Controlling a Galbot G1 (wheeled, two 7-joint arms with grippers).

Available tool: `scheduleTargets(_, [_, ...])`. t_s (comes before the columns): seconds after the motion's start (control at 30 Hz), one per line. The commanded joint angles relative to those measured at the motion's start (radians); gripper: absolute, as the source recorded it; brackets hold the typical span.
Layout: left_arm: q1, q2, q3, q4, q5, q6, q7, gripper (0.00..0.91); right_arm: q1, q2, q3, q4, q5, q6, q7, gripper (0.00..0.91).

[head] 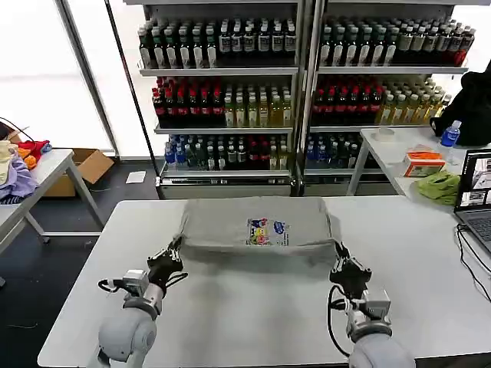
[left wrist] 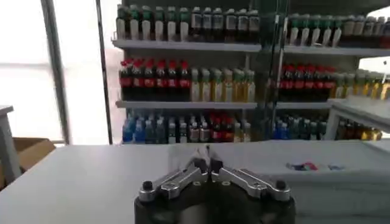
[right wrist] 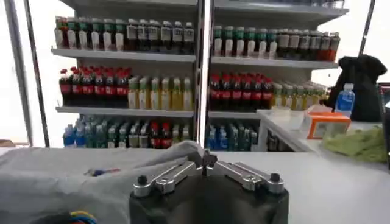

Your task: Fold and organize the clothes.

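Note:
A grey T-shirt (head: 257,222) with a small multicoloured chest print lies folded into a wide band across the far half of the white table (head: 253,307). My left gripper (head: 176,247) is shut on its near left corner, and my right gripper (head: 340,251) is shut on its near right corner. In the left wrist view the left gripper (left wrist: 207,164) has its jaws closed, with the T-shirt (left wrist: 304,173) stretching off to one side. In the right wrist view the right gripper (right wrist: 206,159) pinches a raised fold of the T-shirt (right wrist: 73,176).
A side table at the right holds a lime-green cloth (head: 439,186), an orange box (head: 423,162) and a water bottle (head: 450,134). A laptop (head: 476,192) and a black cable (head: 468,253) sit at the table's right edge. Bottle shelves (head: 230,92) stand behind. Coloured fabrics (head: 19,165) lie on a left table.

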Motion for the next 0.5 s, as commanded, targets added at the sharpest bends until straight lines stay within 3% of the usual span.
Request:
scheduleTargets(0.03, [-0.183, 0.001, 0.040, 0.199, -0.090, 0.004, -0.008, 0.000, 0.202, -0.033, -0.054, -0.175, 0.018, -0.014, -0.008, 0.000])
scheduleTargets(0.5, [-0.266, -0.008, 0.066, 0.308, -0.132, 0.022, -0.015, 0.000, 0.397, -0.025, -0.143, -0.368, 0.036, -0.038, -0.021, 0.000])
